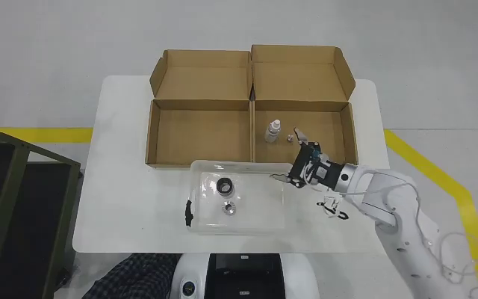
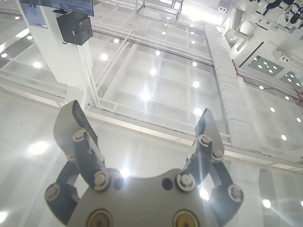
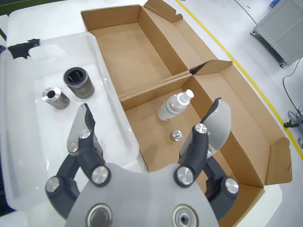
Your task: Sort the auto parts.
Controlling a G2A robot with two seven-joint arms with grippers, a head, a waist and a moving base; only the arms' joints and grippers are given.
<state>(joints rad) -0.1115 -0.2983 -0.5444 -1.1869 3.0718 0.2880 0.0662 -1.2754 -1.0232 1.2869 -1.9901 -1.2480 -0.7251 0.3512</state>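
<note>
Standing upright in tray [image 3: 113,128], dark bushing [image 3: 79,83], bore up

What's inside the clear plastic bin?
Two upright metal parts: a dark hollow sleeve and a smaller shiny cylinder. The right gripper hides a patch of the bin floor.
</note>
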